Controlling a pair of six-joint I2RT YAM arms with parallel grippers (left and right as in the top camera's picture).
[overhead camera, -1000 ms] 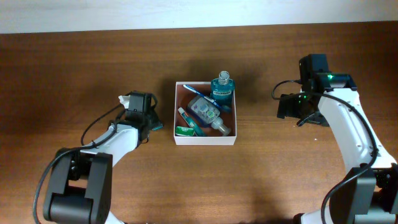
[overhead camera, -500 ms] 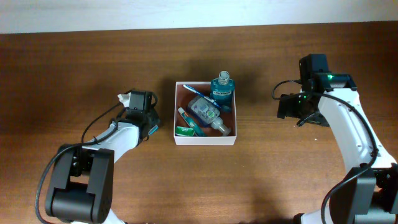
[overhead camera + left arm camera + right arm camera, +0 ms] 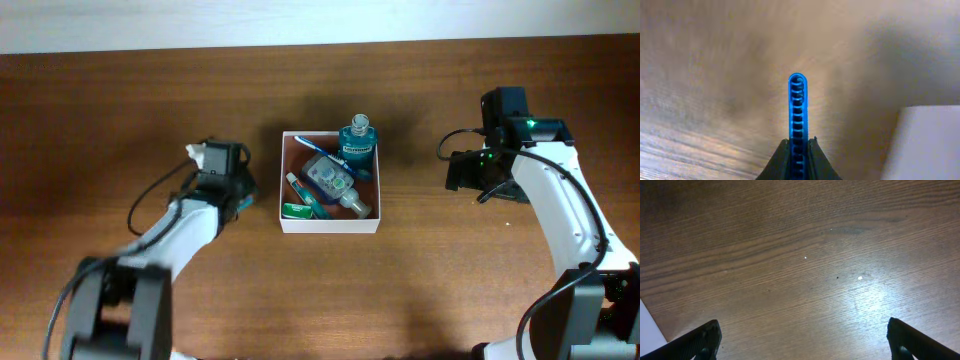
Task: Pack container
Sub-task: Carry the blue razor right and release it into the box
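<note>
Your container (image 3: 330, 226) sits mid-desk (image 3: 120, 110), holding a teal bottle (image 3: 356, 138), a clear pump bottle (image 3: 333, 180) and a green tube (image 3: 295, 209). Just left of it, your left claw (image 3: 246, 200) pinches a blue ridged stick (image 3: 797, 110). Your right claw (image 3: 802, 342) hangs spread, well apart on the right.

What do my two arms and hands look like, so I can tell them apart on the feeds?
The left arm and right arm have white links, black joints and loose black cables. Only the right shows green lights near its wrist. Left hand and right hand both have black fingers.
</note>
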